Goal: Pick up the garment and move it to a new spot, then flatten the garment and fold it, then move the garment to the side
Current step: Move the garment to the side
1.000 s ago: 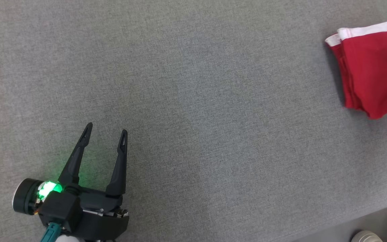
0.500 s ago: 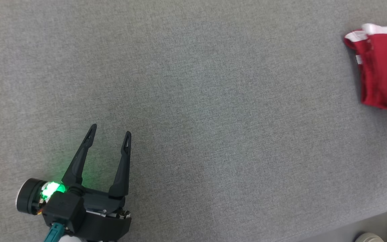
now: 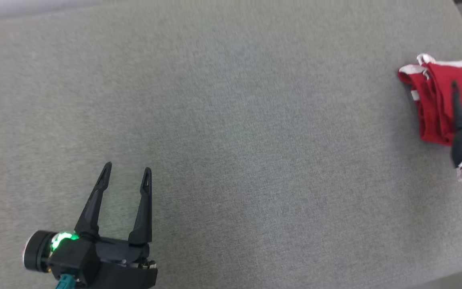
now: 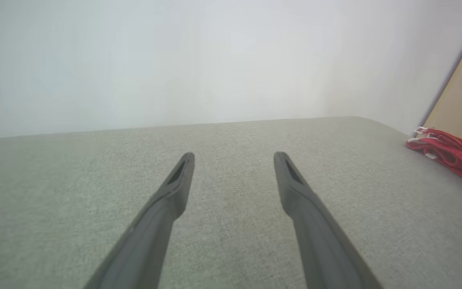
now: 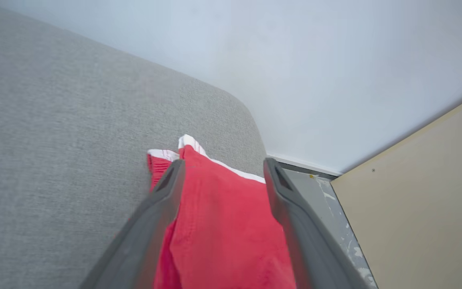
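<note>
The right hand [image 5: 223,166] has its two dark fingers spread wide and grips nothing. In its wrist view they straddle the garment [image 5: 223,224], which shows between and under them. Whether the fingertips touch the cloth cannot be told. In the head view one blurred finger of this hand lies over the garment [image 3: 435,108] at the right edge. The garment is red with white trim and lies folded in loose layers on the grey fabric surface [image 3: 235,140], close to its far right rounded corner. Past that corner are a strip of grey floor [image 5: 319,188], a pale wall [image 5: 335,60] and a beige board [image 5: 415,208]. The left hand [image 3: 126,168] is well apart from the garment, at the lower left of the head view. Its fingers are also spread and empty over bare grey fabric, with a green light glowing at its base. From its wrist view the garment [image 4: 447,154] is a low red heap far to the right.
</note>
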Tool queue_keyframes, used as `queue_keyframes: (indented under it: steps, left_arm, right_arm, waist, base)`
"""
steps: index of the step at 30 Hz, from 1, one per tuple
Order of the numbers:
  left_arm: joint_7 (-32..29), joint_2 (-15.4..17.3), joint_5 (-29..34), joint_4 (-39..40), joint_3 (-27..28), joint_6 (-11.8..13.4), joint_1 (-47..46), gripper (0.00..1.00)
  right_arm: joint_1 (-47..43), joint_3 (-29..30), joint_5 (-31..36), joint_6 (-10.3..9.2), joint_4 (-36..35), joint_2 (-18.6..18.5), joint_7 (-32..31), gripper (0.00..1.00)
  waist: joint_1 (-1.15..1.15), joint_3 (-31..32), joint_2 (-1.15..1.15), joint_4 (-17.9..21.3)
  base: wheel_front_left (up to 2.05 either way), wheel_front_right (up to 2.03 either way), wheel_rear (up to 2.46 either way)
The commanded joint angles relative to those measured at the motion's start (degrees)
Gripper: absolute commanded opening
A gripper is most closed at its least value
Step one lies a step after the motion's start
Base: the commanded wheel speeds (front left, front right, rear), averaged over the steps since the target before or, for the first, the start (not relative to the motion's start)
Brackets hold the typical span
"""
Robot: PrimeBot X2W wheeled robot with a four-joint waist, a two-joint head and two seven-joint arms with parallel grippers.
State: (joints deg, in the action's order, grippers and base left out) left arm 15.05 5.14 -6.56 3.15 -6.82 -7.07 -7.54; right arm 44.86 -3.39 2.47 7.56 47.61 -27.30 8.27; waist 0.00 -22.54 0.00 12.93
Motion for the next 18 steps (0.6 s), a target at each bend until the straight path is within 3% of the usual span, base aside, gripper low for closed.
queue_keyframes:
  steps: [1,10,18]
  left_arm:
    - [0.2,-0.5,-0.4,-0.3,0.6,0.4,1.3,1.0]
    - [0.2,-1.9,-2.7,-3.2,5.0,2.1,6.0,1.0]
    - [0.2,-2.2,-4.8,-6.5,8.2,3.3,8.6,1.0]
  right_arm:
    - [-1.6,-1.1,-1.3,-0.16,-1.5,0.9,0.6,1.0]
    - [-11.1,-8.9,-9.5,-0.16,-13.3,3.3,0.9,1.0]
    - [-21.0,-9.4,-12.6,-0.15,-20.1,6.9,1.2,1.0]
  waist:
    - [0.0,4.3,0.0,-2.3]
    - [0.0,13.0,0.0,-7.1]
    - [0.0,19.1,0.0,-9.6]
  base:
    - [0.0,0.0,0.0]
    - [0.0,0.0,0.0]
    - [0.0,0.0,0.0]
